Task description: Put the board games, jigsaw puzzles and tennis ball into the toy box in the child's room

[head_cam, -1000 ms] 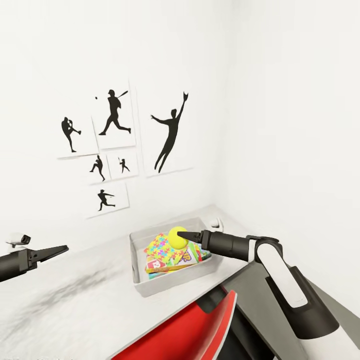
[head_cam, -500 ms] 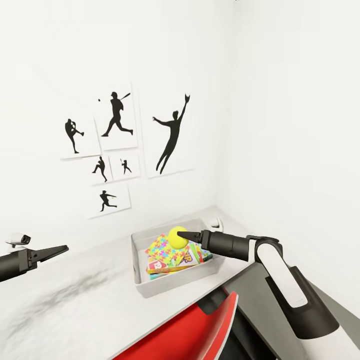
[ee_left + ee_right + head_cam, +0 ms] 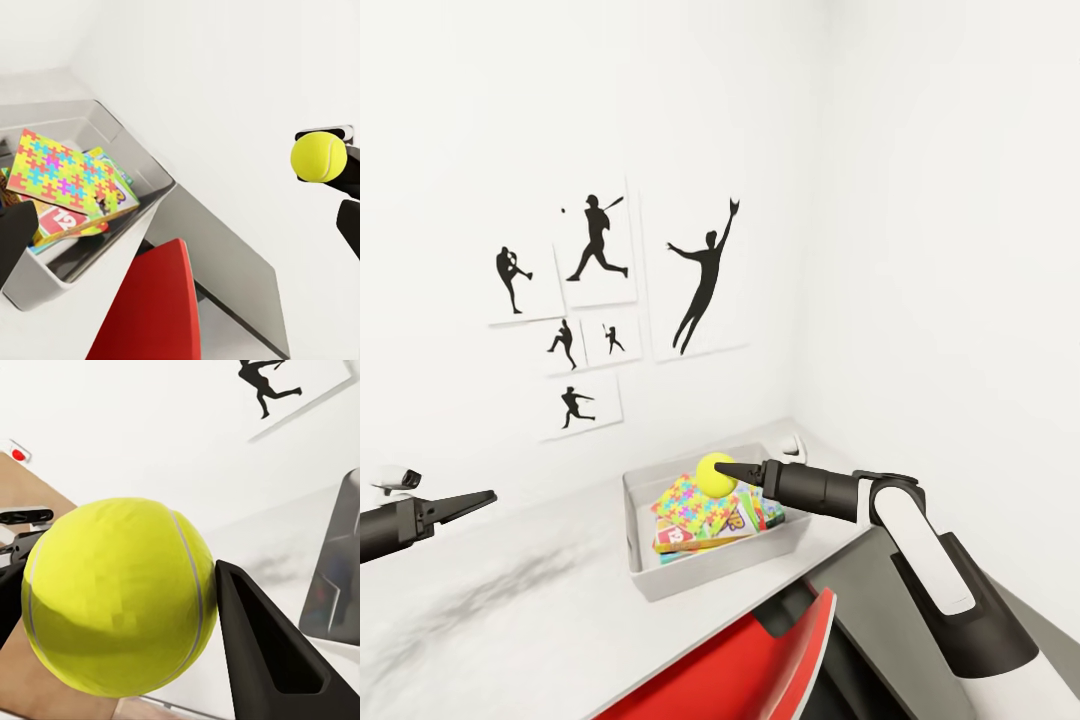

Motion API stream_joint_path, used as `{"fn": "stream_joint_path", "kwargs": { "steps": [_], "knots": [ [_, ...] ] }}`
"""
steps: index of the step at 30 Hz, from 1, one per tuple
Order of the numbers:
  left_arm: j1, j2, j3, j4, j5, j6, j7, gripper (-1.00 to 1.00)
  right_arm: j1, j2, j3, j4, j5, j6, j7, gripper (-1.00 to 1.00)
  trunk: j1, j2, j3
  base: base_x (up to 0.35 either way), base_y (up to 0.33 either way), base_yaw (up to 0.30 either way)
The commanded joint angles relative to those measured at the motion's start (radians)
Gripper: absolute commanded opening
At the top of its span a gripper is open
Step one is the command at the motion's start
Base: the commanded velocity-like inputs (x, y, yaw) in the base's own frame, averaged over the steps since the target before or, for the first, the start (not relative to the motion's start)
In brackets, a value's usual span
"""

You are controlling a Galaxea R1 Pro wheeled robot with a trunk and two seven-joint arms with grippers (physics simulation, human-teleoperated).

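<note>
1. The right gripper is closed on the tennis ball; in the right wrist view the ball is seen pressed against one dark finger.
2. The ball is held in the air short of the toy box, not over the stacked contents.
3. Inside the toy box a jigsaw puzzle is seen lying on top, tilted, with printed board games beneath it.
4. The toy box is placed on the white tabletop, near the wall corner.
5. The left gripper is held over the tabletop, well apart from the box; its jaws are wide open and nothing is gripped.
6. A red chair is noted at the tabletop edge.
7. Black athlete silhouette pictures are fixed to the wall.
</note>
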Motion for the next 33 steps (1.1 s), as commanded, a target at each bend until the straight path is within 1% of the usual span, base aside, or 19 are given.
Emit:
{"fn": "stream_joint_path", "kwargs": {
  "steps": [1,12,13,18,29,31,33],
  "knots": [
    [-0.005,0.000,-0.008,-0.002,0.005,-0.009,-0.001,1.00,-0.001,-0.001,0.001,0.000,0.007,0.001,0.007,-1.00,0.001,-0.001,0.001,0.000,0.000,0.000],
    [-0.005,0.000,-0.008,-0.002,0.005,-0.009,-0.001,1.00,-0.001,-0.001,-0.003,0.000,0.011,0.000,0.005,-1.00,0.001,-0.001,0.018,0.000,0.000,0.009],
    [-0.005,0.000,-0.008,-0.002,0.005,-0.009,-0.001,1.00,-0.001,-0.001,-0.003,0.000,0.011,0.000,0.005,-1.00,0.001,-0.001,0.018,0.000,0.000,0.022],
    [-0.005,0.000,-0.009,-0.002,0.005,-0.009,-0.001,1.00,-0.001,-0.002,0.001,0.000,0.012,-0.049,0.008,-1.00,0.001,-0.001,0.019,0.000,0.000,0.004],
    [-0.005,0.001,-0.008,-0.002,0.005,-0.009,-0.002,1.00,-0.001,0.000,0.004,0.000,0.012,-0.065,0.001,-1.00,0.001,-0.001,0.019,0.000,0.000,0.000],
    [-0.005,0.001,-0.008,-0.001,0.005,-0.009,-0.002,1.00,0.000,0.005,0.006,0.002,0.023,-0.066,-0.014,-1.00,0.001,-0.001,0.019,0.000,0.000,0.000],
    [-0.005,0.000,-0.009,-0.001,0.004,-0.009,-0.002,1.00,-0.005,0.020,0.014,0.004,0.067,-0.060,-0.065,-1.00,0.001,-0.001,0.019,0.000,0.000,0.000]
  ]
}}
